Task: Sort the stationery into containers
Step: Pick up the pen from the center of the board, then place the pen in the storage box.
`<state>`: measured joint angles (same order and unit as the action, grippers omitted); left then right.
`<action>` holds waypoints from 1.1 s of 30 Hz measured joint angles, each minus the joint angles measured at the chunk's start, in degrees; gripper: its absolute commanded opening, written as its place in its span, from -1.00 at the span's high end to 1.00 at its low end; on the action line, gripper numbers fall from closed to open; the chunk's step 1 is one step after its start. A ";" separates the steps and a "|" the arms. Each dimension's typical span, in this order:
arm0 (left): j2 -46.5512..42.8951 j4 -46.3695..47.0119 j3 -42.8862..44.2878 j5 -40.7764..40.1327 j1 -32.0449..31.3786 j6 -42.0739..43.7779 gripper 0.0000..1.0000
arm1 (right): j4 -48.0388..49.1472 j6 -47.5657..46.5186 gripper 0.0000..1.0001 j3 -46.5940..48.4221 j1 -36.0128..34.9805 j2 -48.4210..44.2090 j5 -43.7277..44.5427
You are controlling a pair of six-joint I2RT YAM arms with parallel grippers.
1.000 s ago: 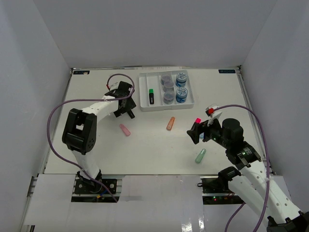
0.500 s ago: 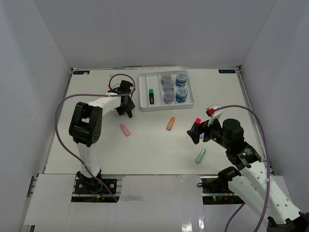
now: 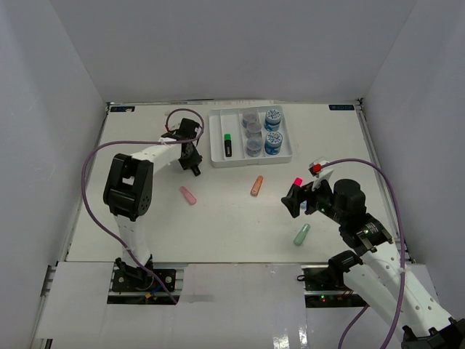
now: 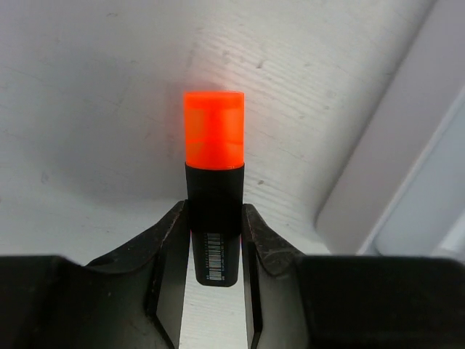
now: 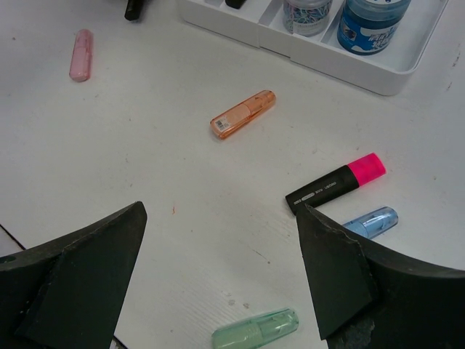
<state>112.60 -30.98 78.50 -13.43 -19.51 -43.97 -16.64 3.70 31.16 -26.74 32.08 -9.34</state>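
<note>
My left gripper [image 4: 215,243] is shut on the black body of an orange-capped highlighter [image 4: 213,138], cap pointing away, low over the table just left of the white tray [image 4: 407,182]. From above, the left gripper [image 3: 192,161] sits beside the tray's [image 3: 217,134] left wall. The tray holds a green-capped highlighter [image 3: 227,145], blue-labelled jars [image 3: 273,142] and grey jars [image 3: 253,147]. My right gripper [image 5: 218,269] hangs open above bare table. Round it lie a pink-capped highlighter [image 5: 336,184], a blue one [image 5: 370,222] and a mint one [image 5: 254,329].
A pastel orange highlighter [image 3: 256,185] lies below the tray, and a pastel pink one [image 3: 188,195] lies on the left half of the table. White walls close in the table on three sides. My left arm's purple cable [image 3: 91,163] loops out to the left.
My left gripper has closed on the orange-capped highlighter and shifted slightly toward the tray. The right arm has not moved.
</note>
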 measured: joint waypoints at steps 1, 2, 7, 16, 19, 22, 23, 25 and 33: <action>-0.17 -0.11 0.48 0.74 0.00 0.39 0.67 | 0.00 0.00 -0.80 0.00 0.00 0.00 0.00; -0.22 -0.44 1.46 1.55 -0.07 0.87 0.67 | 0.02 0.00 -0.80 0.00 0.00 0.00 0.00; -0.22 -0.44 9.94 5.53 -1.64 3.13 0.62 | 0.00 0.00 -0.81 0.00 0.00 0.15 0.00; 5.60 2.21 29.11 10.19 -7.15 5.44 0.37 | -0.11 0.07 -0.80 0.00 0.00 0.28 0.00; 10.64 2.64 32.30 11.17 -7.37 5.88 0.23 | -0.46 0.17 -0.80 0.00 0.00 0.28 0.00; 15.47 2.62 33.62 12.37 -7.34 6.69 0.05 | -0.68 0.24 -0.80 0.00 0.00 0.28 0.17; 16.61 2.60 33.77 12.83 -7.34 6.82 -0.01 | -0.87 0.26 -0.80 0.00 0.00 0.28 0.22; 18.38 2.32 33.79 13.62 -7.37 7.34 -0.16 | -1.29 0.42 -0.80 0.00 0.00 0.48 0.44; 18.08 2.78 33.73 14.88 -7.63 8.83 -0.72 | -3.43 4.09 -0.89 1.07 0.00 5.31 5.35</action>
<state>130.67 -28.21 112.22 1.45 -27.14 -35.14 -20.08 7.79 32.23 -26.74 37.39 -3.99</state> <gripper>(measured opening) 0.814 0.925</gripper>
